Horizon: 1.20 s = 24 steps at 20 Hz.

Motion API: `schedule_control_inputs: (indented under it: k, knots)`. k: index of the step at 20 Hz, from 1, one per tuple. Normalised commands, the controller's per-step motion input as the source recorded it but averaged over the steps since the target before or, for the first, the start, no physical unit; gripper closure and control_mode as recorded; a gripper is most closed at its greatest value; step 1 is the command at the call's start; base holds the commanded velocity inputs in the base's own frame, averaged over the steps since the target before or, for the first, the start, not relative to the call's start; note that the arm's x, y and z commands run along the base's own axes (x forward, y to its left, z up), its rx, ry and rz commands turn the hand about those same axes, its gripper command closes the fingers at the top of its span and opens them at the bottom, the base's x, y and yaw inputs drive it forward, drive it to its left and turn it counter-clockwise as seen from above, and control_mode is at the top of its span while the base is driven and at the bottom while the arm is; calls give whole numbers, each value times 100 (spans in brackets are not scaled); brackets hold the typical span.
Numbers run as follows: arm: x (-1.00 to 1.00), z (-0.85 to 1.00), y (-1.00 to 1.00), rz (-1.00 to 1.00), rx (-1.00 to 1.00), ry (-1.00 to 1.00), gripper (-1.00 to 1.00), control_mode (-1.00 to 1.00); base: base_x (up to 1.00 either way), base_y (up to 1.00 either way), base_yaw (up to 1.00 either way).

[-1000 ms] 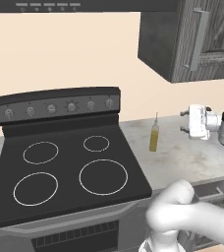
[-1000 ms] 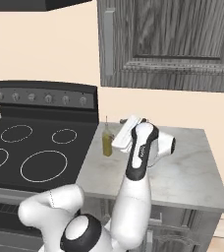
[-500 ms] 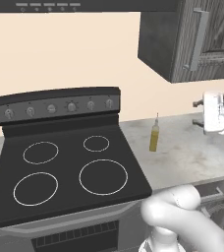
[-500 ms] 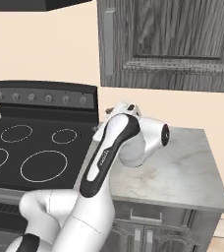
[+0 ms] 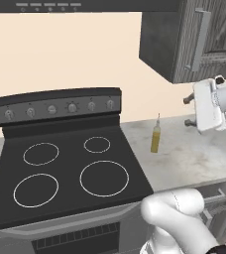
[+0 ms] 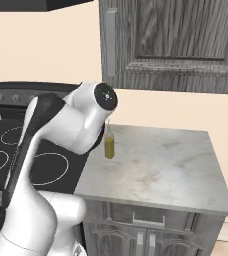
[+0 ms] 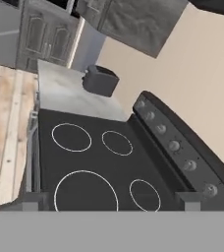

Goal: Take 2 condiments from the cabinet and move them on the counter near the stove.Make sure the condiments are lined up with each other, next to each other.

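An olive-yellow condiment bottle (image 5: 155, 139) (image 6: 109, 147) stands upright on the counter (image 5: 194, 158) (image 6: 156, 165), just right of the stove (image 5: 65, 168) (image 6: 16, 155) (image 7: 94, 162). My gripper (image 5: 188, 110) hangs to the bottle's right, higher than its nozzle, with its fingers pointing left toward the stove. It is open with nothing between the fingers, and its tips (image 7: 35, 199) frame the burners in the hand view. The cabinet (image 5: 219, 30) (image 6: 176, 45) above the counter has its door shut, with its bar handle (image 5: 200, 39) (image 6: 111, 42) at the left edge.
A dark toaster-like box (image 7: 100, 81) sits on the counter stretch beyond the stove's far side. The stove's raised back panel with knobs (image 5: 60, 108) runs along the wall. My own arm (image 6: 61, 130) blocks much of the right base view.
The arm has swung up and turned, lifting the hand from counter height beside the bottle toward the cabinet's level. The bottle has stayed put. The gripper stays open.
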Motion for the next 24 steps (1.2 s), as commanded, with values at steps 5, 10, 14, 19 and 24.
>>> schedule_control_inputs:
  k: [5,10,14,19,24]
  knots:
    - [-3,11,66,-25,-36,39,-100,-100,0,0,0]
    - [6,-8,11,-54,-25,50,-100,-100,0,0,0]
    - [0,-32,-5,-70,-4,26,-100,-100,0,0,0]
    - [0,-49,-28,-70,1,4,-100,-100,0,0,0]
    - [-6,-38,-33,-59,9,0,-100,-100,0,0,0]
